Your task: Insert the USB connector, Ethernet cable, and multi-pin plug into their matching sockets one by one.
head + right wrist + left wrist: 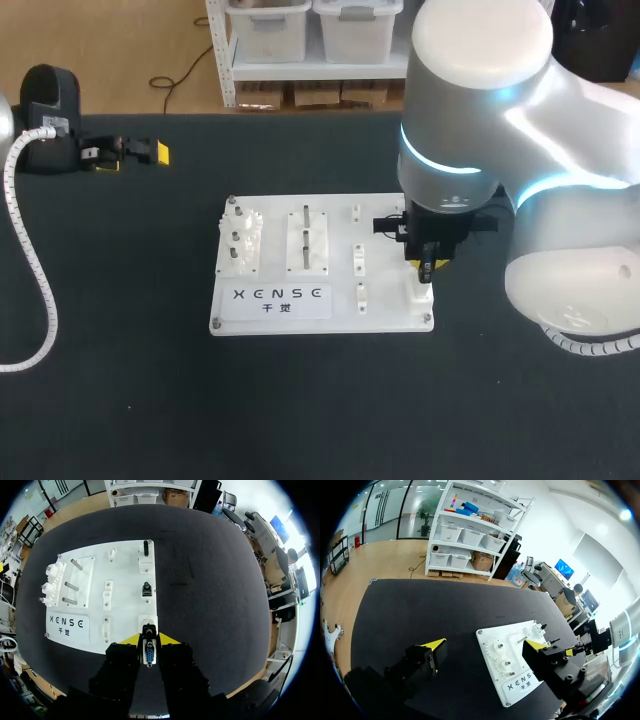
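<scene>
Shows the right gripper (148, 641) pinching the multi-pin plug (148, 656) between its yellow tips, aimed straight down from an upright wrist over the 4 o'clock corner of the white board (320, 312). Gives, in right wrist view only, the plug's look: silver-rimmed shell, blue pin face, black end toward a white socket (148, 621) at the gripper's 12 o'clock; contact not discernible. Masks the plug largely behind the arm in head view. Picks out dark connectors (146, 589) standing in two sockets farther along the same column. Places the left gripper (130, 156) at 10 o'clock on the table (120, 400), fingers spread wide, well apart from the board.
</scene>
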